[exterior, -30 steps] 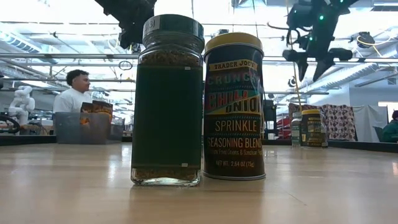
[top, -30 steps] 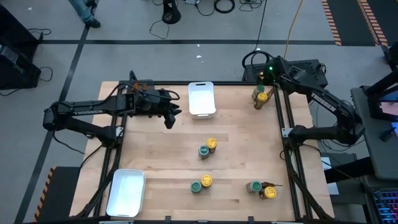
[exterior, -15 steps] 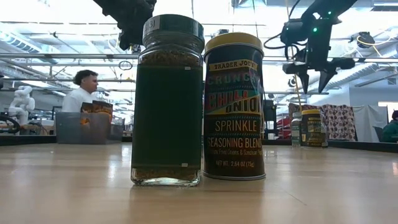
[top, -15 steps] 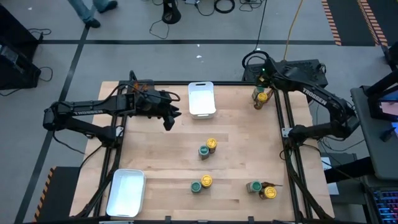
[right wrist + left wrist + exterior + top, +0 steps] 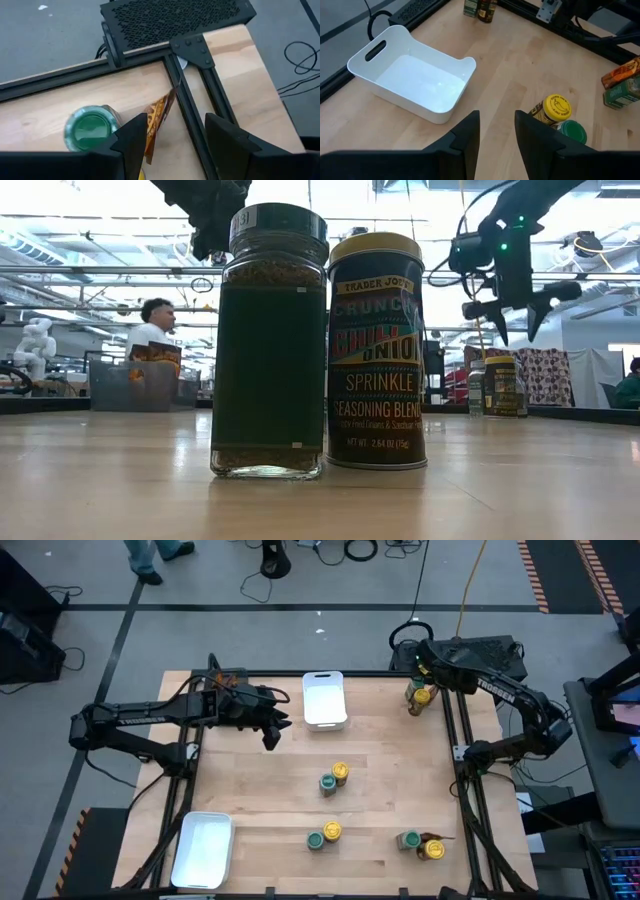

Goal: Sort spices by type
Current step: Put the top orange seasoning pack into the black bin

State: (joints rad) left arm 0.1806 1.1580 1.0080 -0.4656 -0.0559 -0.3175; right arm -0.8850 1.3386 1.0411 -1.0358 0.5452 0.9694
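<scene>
I have the right gripper [image 5: 424, 657] hovering above the far right corner of the counter [image 5: 380, 755], fingers spread and holding nothing. Just below it sit a green-lidded jar [image 5: 91, 129] and an orange-brown packet [image 5: 157, 122] leaning against the frame rail; a yellow-lidded jar [image 5: 422, 697] stands touching that green one. To do this pick well, I judge I should centre the fingers over one lid only, drop straight down, and keep clear of the packet and the rail so nothing tips. The right arm reaches in from the counter's right side, elbow bent back, wrist pitched downward. The left gripper [image 5: 272, 722] waits near the white tray [image 5: 410, 75] at the far edge, fingers parted and empty, arm held high over the counter's left part. Other jar pairs stand mid-counter and along the near edge, unsorted.
</scene>
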